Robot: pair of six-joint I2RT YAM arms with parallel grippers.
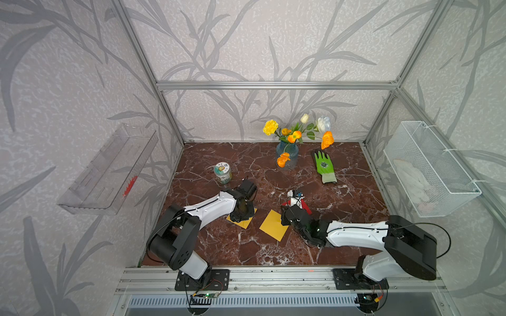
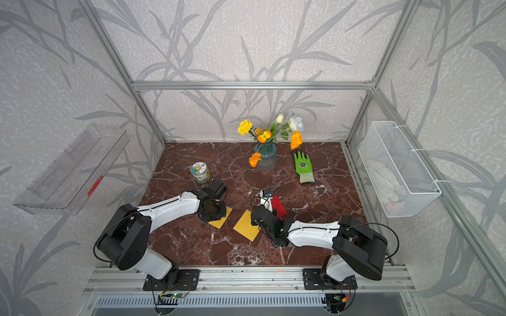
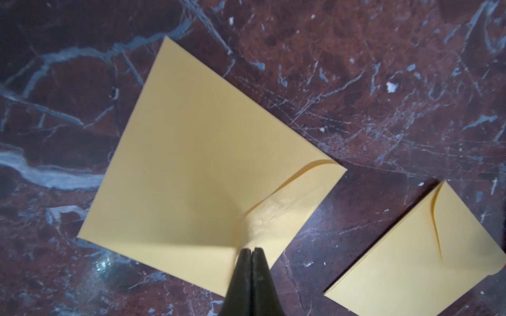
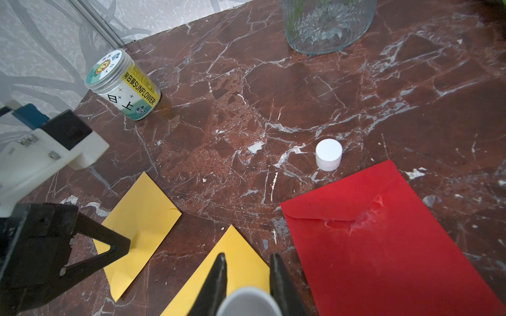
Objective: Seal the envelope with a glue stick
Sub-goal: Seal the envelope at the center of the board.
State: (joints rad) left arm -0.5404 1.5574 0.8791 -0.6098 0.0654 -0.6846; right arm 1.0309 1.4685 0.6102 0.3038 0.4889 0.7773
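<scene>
- Glue stick [image 4: 249,301]: cap off, clamped in the right end effector [image 4: 248,258]. Only its pale round end shows in the right wrist view. It sits just beside the red envelope [image 4: 383,246], over the edge of the middle yellow envelope [image 4: 232,262]. Can't tell if it touches paper.
- Right end effector: jaws narrow, closed on the tube, nothing else in them.
- Cap [image 4: 328,154]: upright on the tabletop [image 4: 273,95], just beside the red envelope's fold edge, not touching it.
- Outer yellow envelope [image 3: 191,150]: flat, one envelope further from the red envelope than the middle one.
- Left end effector [image 3: 250,250]: fully closed, holding nothing, tips down on that envelope's flap point.
- Step, my read: pressing that flap shut. A shiny patch next to the flap edge may be glue. The edge lifts slightly toward the corner.
- Red envelope's flap tip is wrinkled and looks already stuck. The middle yellow flap is folded over; glued or not, can't tell.
- Next move likely calls for pressure along the lifted edge without sliding the envelope, with the right arm keeping the exposed glue off the paper.
- Jar [image 4: 123,84] and vase [image 4: 325,24]: well apart from the red envelope, no interference.
</scene>
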